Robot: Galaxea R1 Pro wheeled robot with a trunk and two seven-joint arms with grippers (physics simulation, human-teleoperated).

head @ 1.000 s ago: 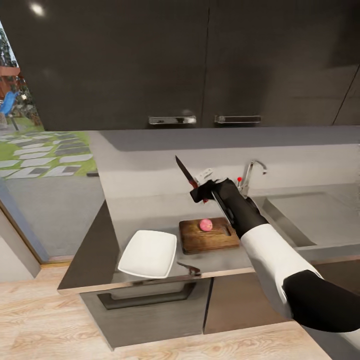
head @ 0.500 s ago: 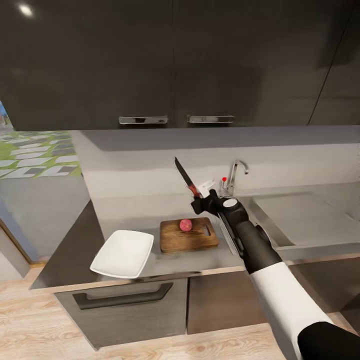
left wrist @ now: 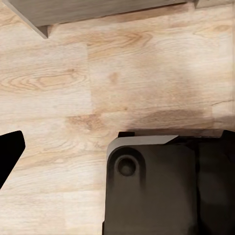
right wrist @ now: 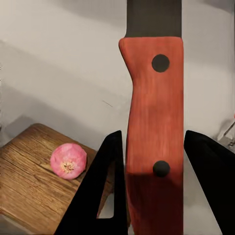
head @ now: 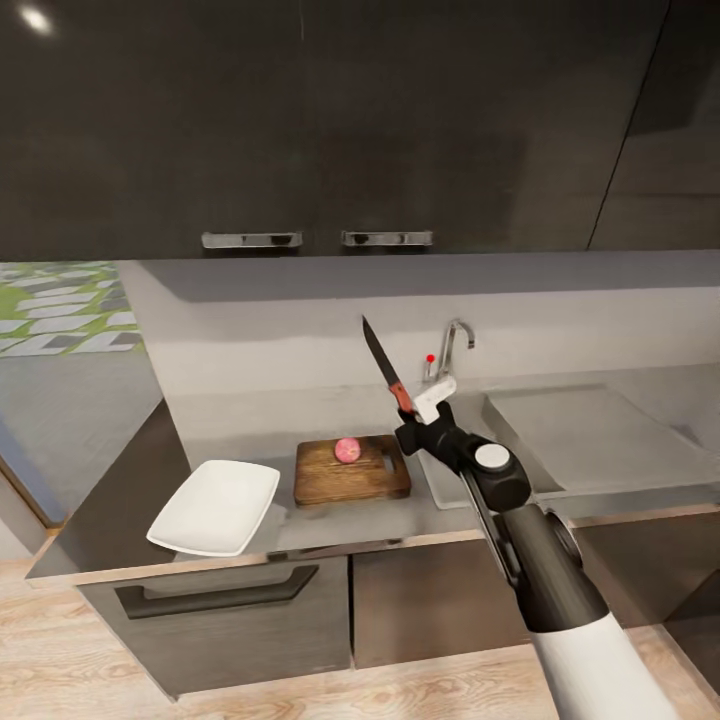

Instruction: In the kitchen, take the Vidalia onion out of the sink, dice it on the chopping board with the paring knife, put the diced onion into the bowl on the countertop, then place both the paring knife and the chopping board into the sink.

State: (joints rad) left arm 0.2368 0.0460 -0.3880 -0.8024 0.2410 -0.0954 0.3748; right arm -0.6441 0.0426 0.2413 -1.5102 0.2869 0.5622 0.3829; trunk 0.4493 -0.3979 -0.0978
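In the head view my right gripper (head: 418,412) is shut on the paring knife (head: 384,366), held above the countertop (head: 240,440) just right of the chopping board (head: 350,478); the dark blade points up and back. A whole pinkish onion (head: 347,450) lies on the board's far part. The white bowl (head: 214,506) sits left of the board near the front edge. The right wrist view shows the knife's red-brown riveted handle (right wrist: 154,147) between my black fingers (right wrist: 100,196), with the onion (right wrist: 68,160) and board (right wrist: 27,181) below. My left gripper (left wrist: 122,144) hangs open over the floor.
The grey sink (head: 600,440) with its chrome tap (head: 452,340) and red knob (head: 430,357) lies right of the board, partly behind my right arm. Dark upper cabinets (head: 330,120) hang above the counter. A drawer front (head: 215,600) and pale wood floor (left wrist: 147,73) are below.
The camera has swung right, shifting the whole scene left. Relative to the board, my right gripper with the knife has moved from above it to its right side, and slightly lower.
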